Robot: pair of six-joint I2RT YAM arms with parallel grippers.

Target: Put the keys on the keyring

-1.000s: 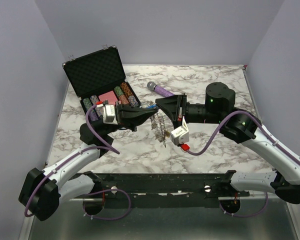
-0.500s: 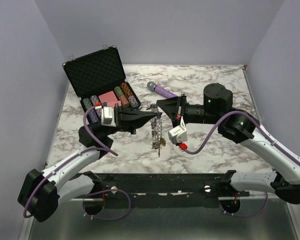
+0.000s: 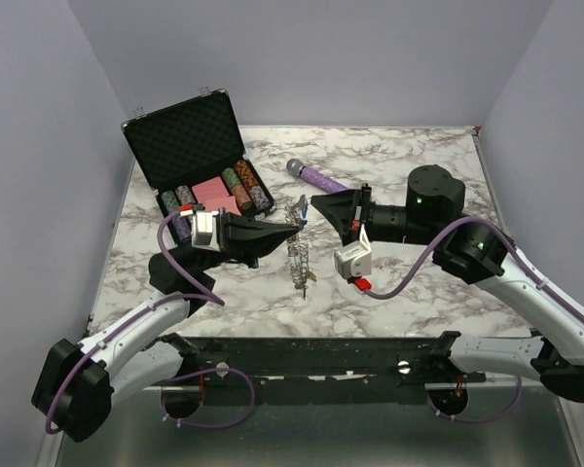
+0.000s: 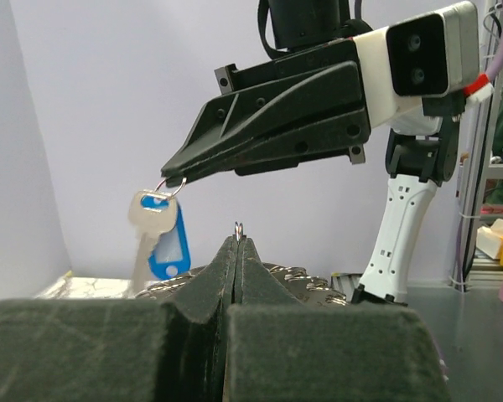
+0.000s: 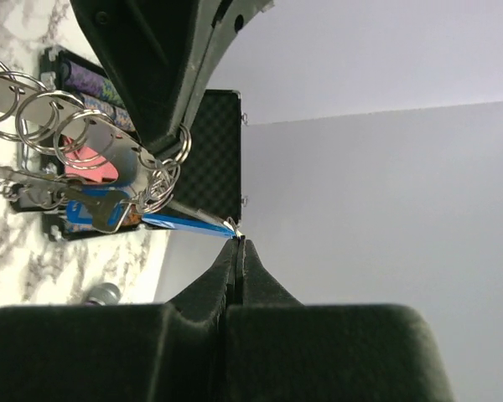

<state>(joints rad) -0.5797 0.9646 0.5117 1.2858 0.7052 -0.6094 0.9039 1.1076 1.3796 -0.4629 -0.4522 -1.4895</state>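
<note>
Right gripper (image 3: 314, 201) has just pressed its jaws together on the blue-tagged key (image 4: 148, 214), while left gripper (image 3: 298, 226), jaws pinching the keyring (image 3: 299, 255), holds it dangling above mid-table, so threading looks ready to begin.

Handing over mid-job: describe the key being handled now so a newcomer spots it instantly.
At the back left of the marble table stands an open black chip case; right of it the two arms' tips meet. There the key dangles from a small ring pinched in the right arm's shut jaws. It is silver with a blue tag, unlike the looped keyring hanging beside it.
</note>
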